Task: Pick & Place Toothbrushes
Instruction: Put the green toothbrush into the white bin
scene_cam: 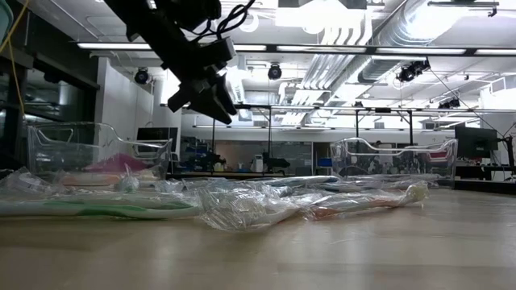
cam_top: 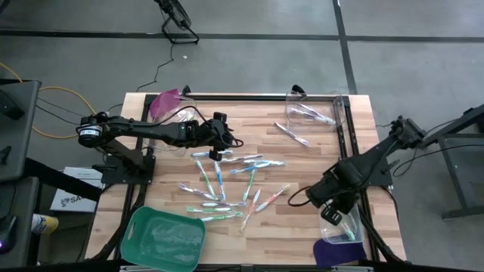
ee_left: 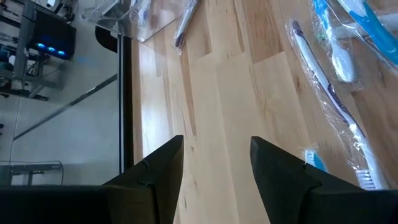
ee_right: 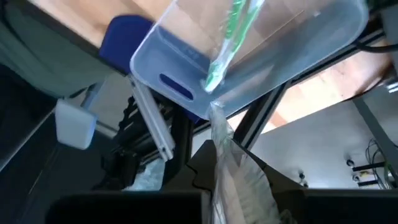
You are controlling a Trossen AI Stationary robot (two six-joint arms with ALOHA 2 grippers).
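At the left of the wooden table (cam_top: 318, 234) we see a green tray (cam_top: 162, 238) at the near edge, left of the scatter of wrapped toothbrushes (cam_top: 227, 185) that we take as our landmark. Behind that scatter, toward the far left corner, stands a clear bin with a pink lid (cam_top: 168, 104).

The left gripper (cam_top: 215, 155) hangs just above the far edge of the scatter. In the left wrist view its fingers (ee_left: 158, 177) stand apart over bare wood with nothing between them, and a wrapped toothbrush with a blue handle (ee_left: 329, 99) lies just beside them. In the low view the gripper (scene_cam: 205, 101) hangs clear above the wrapped brushes lying on the table.

The toothbrushes lie loose in the middle of the table, mostly teal, green and pink-handled, in clear wrappers. One more (cam_top: 291, 134) lies right of and behind the scatter, and some rest inside a clear bin (cam_top: 314, 113) at the far right.

Right of the scatter, at the near edge, the right gripper (cam_top: 333, 213) hangs over another clear bin (cam_top: 342, 230) beside a purple lid (cam_top: 331, 253). Its jaws are pinched on a clear wrapper (ee_right: 233, 168), and a green toothbrush (ee_right: 227, 43) lies in the bin.
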